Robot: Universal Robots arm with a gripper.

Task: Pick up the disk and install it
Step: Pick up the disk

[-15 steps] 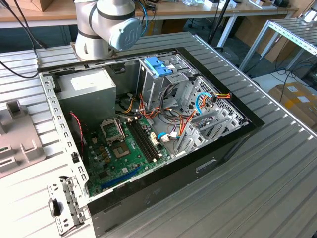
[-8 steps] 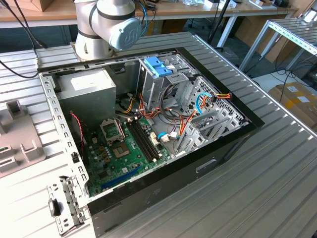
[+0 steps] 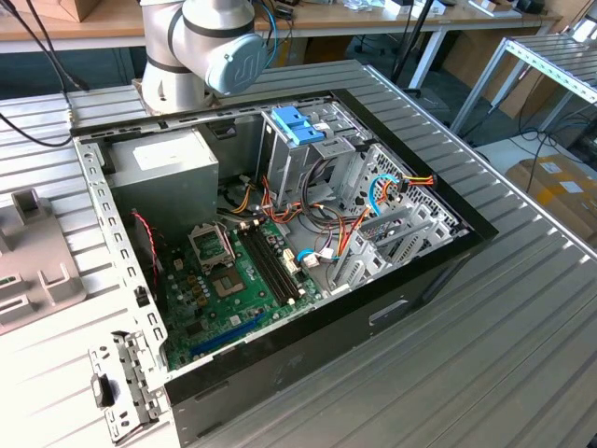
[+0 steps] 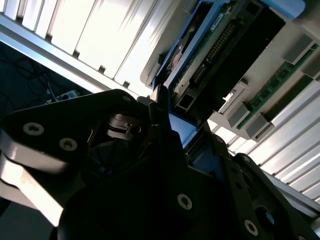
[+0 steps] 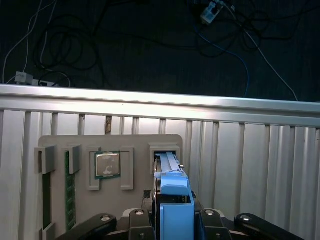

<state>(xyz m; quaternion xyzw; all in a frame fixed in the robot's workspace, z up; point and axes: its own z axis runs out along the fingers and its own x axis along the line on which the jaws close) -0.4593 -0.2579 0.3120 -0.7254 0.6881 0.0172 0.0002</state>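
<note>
In grey holder slot – upright disk

Arm: grey tubular body with one large joint housing, in the exterior view. Gripper: black, screw-studded body in both wrist views; fingers clamped on the light-blue edge of the disk.

Nothing legible anywhere. The arm's joint cap bears an embossed logo; a sticker on the disk shows print too small to read.
</note>
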